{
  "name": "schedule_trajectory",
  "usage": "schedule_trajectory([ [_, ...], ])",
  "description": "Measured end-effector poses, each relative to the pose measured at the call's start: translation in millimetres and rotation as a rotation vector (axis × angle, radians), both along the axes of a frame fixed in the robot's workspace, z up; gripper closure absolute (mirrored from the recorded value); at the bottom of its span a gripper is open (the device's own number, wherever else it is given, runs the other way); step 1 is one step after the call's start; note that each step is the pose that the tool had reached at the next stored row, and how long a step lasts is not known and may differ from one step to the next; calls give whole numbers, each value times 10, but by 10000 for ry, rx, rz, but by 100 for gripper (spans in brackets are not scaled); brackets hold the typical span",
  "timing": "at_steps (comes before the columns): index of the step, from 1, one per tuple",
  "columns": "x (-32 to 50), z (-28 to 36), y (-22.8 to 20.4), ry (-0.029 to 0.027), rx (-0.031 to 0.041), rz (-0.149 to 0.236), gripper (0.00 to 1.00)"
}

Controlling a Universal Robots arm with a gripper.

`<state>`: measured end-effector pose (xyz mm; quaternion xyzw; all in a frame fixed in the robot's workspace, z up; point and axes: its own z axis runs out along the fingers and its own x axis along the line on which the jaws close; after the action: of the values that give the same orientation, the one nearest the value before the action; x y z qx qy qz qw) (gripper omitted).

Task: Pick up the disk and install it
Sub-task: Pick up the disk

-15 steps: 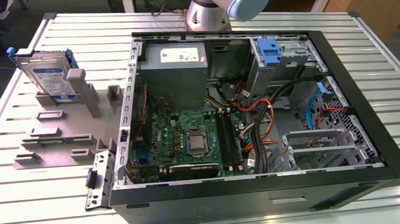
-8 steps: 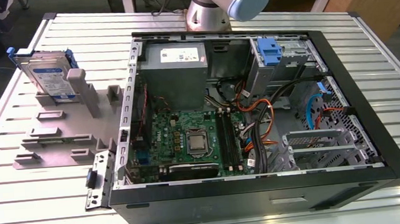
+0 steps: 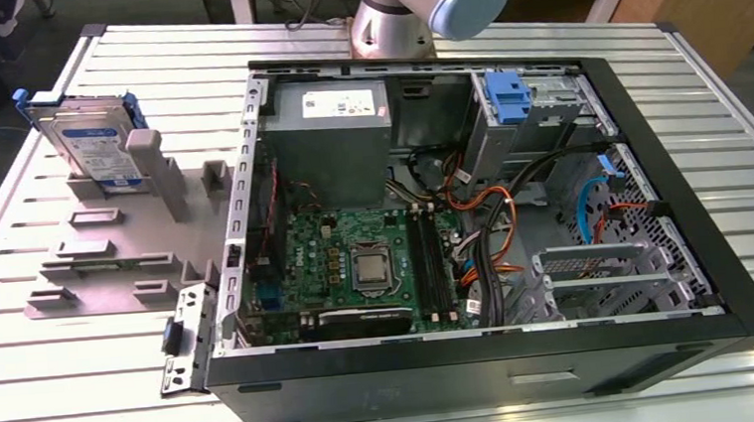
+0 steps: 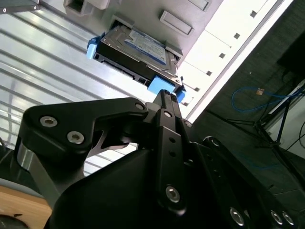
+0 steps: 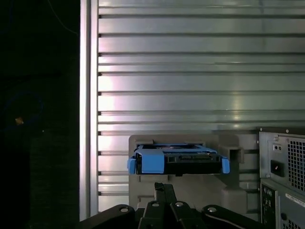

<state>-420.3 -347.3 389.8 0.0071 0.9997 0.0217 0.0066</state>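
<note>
The disk [image 3: 86, 142] is a flat silver slab with a white-and-blue label, framed by a glossy bright blue plastic carrier. It stands on edge in a slot of a matte grey plastic holder [image 3: 114, 251] on the ribbed, brushed-metal bench [image 3: 44, 393]. The hand [image 4: 164, 95], made of black angular metal with bolted linkages, has its two slim fingers pressed together on nothing, and in both wrist views the disk [image 5: 178, 160] sits ahead of the fingertips and apart from them, a blue carrier tab nearest the hand.
</note>
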Motion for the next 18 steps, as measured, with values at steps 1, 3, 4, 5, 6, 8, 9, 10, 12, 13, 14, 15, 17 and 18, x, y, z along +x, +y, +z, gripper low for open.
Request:
schedule_trajectory([
  [1,0,1,0,1,-1,140,89],
  [3,0,0,0,0,0,426,89],
  [4,0,0,0,0,0,562,89],
  [5,0,0,0,0,-1,679,89],
  [6,0,0,0,0,-1,775,89],
  [8,0,0,0,0,-1,857,89],
  [9,0,0,0,1,-1,860,89],
  [10,0,0,0,1,-1,864,89],
  [12,0,0,0,0,-1,871,89],
  [13,0,0,0,1,0,876,89],
  [14,0,0,0,0,-1,883,89],
  [15,0,0,0,0,-1,890,89],
  [17,0,0,0,0,-1,909,89],
  [18,0,0,0,0,0,919,89],
])
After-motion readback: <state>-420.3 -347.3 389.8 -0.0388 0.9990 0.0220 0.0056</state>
